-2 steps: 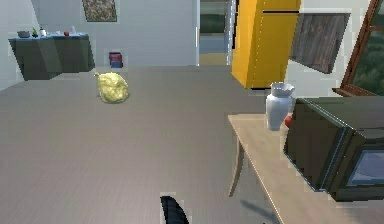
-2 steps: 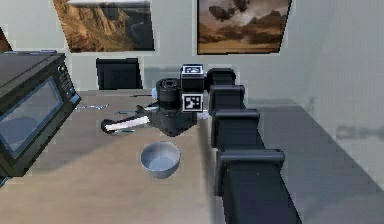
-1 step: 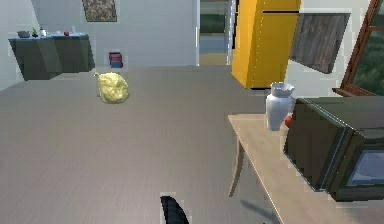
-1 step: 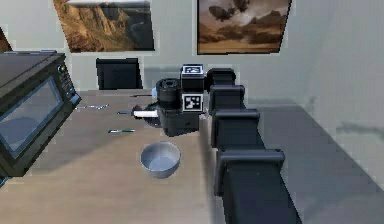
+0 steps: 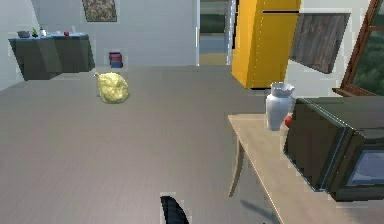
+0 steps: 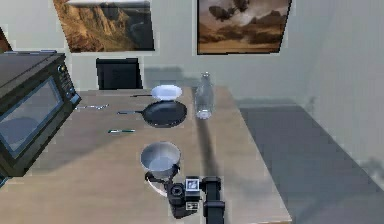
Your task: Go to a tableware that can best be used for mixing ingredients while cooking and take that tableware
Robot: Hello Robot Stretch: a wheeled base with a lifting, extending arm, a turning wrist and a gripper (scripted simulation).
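Soft, even daylight fills both views, with no harsh glare. In the forward view the white walls are the brightest areas, and the floor (image 5: 120, 140) is evenly lit. In the arm side view the bottle (image 6: 205, 96) casts a long grey shadow across the surface (image 6: 110, 150) toward its near edge. A small dark shadow hugs the bowl (image 6: 160, 157), and the microwave (image 6: 35, 105) door carries a dull sheen.

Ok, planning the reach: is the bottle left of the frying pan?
No, the arm side view shows the bottle right of the pan.
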